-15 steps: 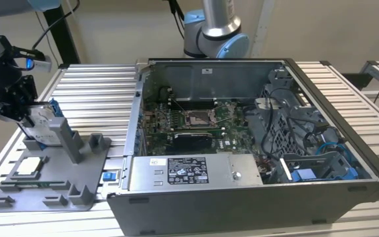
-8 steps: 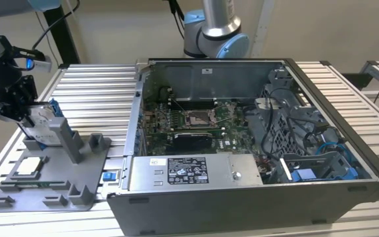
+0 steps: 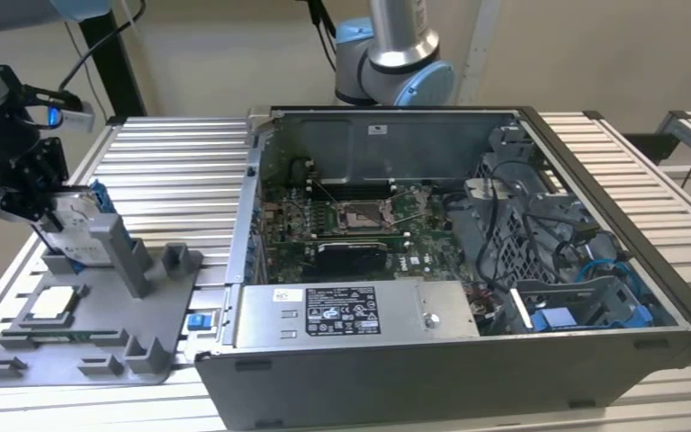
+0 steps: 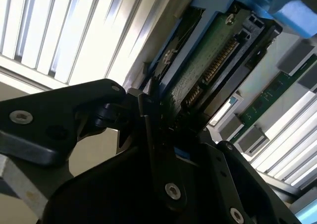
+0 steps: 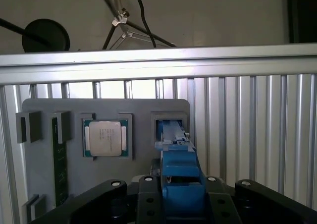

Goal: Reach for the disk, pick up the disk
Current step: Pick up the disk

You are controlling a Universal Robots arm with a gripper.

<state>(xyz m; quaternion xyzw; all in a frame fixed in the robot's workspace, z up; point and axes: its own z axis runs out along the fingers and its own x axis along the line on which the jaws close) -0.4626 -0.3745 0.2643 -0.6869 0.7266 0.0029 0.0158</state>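
Two black fingers (image 4: 148, 116) of the gripper (image 3: 28, 211) are clamped on the disk (image 3: 76, 229), one against each flat side, and its blue bracket sits wedged between them in both wrist views. The disk stands on edge, slightly tilted, at the slot of the grey fixture (image 3: 105, 346) on the table (image 3: 166, 162), at the exterior view's left, near the open computer case (image 3: 442, 360).

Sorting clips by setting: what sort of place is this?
Probably a robotics lab bench: open computer case on a slatted aluminium table, grey parts fixture beside it, claw gripping the disk.
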